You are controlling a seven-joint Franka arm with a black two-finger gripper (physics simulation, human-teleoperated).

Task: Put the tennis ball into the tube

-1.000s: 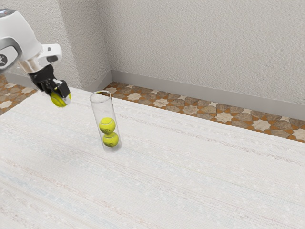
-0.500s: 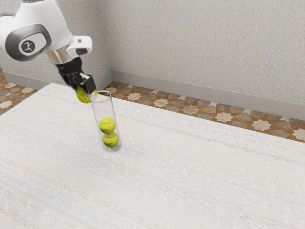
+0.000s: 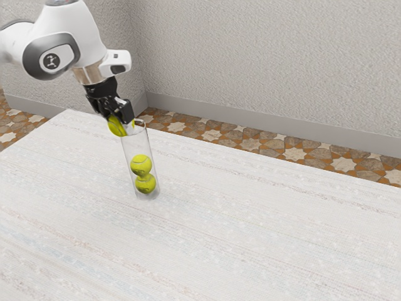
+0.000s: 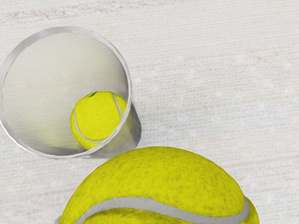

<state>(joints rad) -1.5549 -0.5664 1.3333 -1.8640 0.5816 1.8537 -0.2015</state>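
My black gripper [image 3: 121, 120] is at the upper left of the exterior view, shut on a yellow tennis ball [image 3: 116, 127]. That ball is at rim height, overlapping the exterior view's left side of the clear tube's mouth. The transparent tube [image 3: 136, 145] stands upright on the table, with two balls stacked low inside, an upper one [image 3: 141, 165] and a lower one [image 3: 145, 184]. In the wrist view the held ball [image 4: 159, 177] looms large beside the tube's round rim [image 4: 130, 88], not over its opening; one inner ball [image 4: 99, 116] is visible through the mouth.
The white, faintly streaked table [image 3: 250, 232] extends around the tube. Behind its far edge lie a patterned tile floor [image 3: 257, 143] and a textured wall [image 3: 269, 63] with a grey baseboard.
My gripper has carried the held ball toward the exterior view's right, from well away from the tube to beside its mouth. The tube and its two balls have stayed put.
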